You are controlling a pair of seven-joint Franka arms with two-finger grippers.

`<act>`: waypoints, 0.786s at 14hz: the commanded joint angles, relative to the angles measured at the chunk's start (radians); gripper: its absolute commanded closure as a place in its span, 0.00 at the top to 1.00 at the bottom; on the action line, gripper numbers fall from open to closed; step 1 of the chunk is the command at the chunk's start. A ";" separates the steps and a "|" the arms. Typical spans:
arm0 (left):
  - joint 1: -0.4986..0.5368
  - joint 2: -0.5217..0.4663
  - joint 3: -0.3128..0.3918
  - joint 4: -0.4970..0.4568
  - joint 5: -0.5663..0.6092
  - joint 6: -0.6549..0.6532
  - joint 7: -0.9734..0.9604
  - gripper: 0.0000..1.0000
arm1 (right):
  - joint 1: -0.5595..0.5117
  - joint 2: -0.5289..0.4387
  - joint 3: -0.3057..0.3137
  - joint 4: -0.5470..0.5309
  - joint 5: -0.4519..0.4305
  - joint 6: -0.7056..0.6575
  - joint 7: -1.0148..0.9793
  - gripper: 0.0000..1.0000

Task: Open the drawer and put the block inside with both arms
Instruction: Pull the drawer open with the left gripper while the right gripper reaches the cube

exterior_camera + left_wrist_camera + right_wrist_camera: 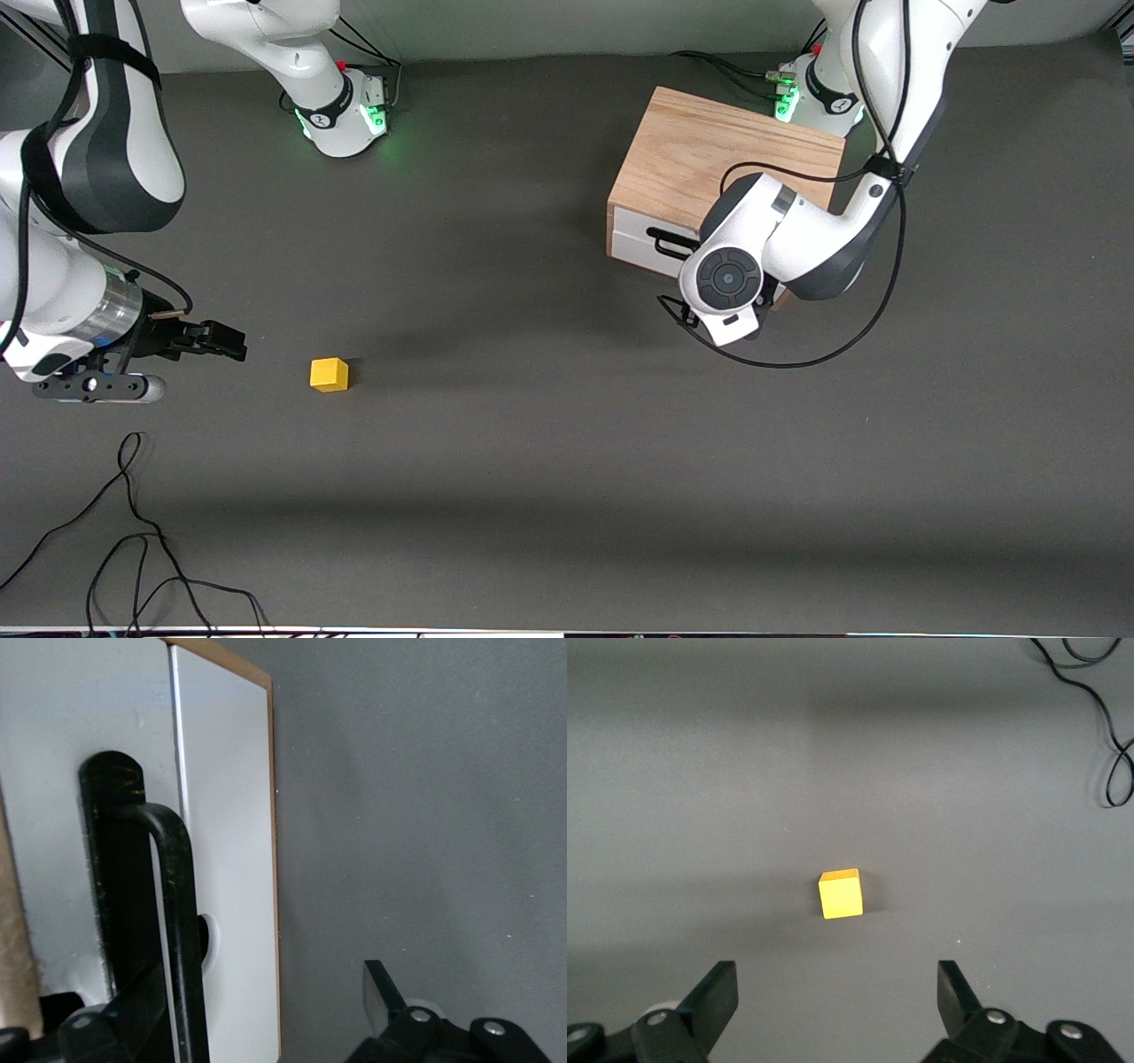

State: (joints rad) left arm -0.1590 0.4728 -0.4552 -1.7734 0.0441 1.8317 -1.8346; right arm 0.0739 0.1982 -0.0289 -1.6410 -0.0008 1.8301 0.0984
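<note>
Left tool [257,1014] spread around the white-fronted drawer's [221,815] black bar handle [177,904]; right tool [837,1001] spread, hovering beside the small yellow cube [840,894].

White jointed arms [797,239] with dark grey bands, black cables, green-lit bases [354,111].

Oak-grain wooden box [709,159], glossy white drawer [221,859] front, matt grey table [532,487].

Block [329,374] lies nearer the camera than drawer [651,242]
</note>
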 commanded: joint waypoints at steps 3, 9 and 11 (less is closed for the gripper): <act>-0.016 -0.014 0.000 -0.034 0.014 0.018 -0.017 1.00 | 0.007 -0.071 -0.006 -0.097 0.004 0.026 0.021 1.00; -0.014 0.006 0.000 -0.020 0.051 0.058 -0.015 1.00 | 0.009 -0.095 -0.006 -0.317 0.002 0.249 0.003 1.00; -0.013 0.013 0.000 0.005 0.057 0.061 -0.015 1.00 | 0.010 -0.088 -0.005 -0.350 0.002 0.293 0.003 1.00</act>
State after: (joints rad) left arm -0.1654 0.4773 -0.4583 -1.7927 0.0758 1.8807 -1.8346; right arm 0.0750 0.1377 -0.0301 -1.9232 -0.0008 2.0684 0.0985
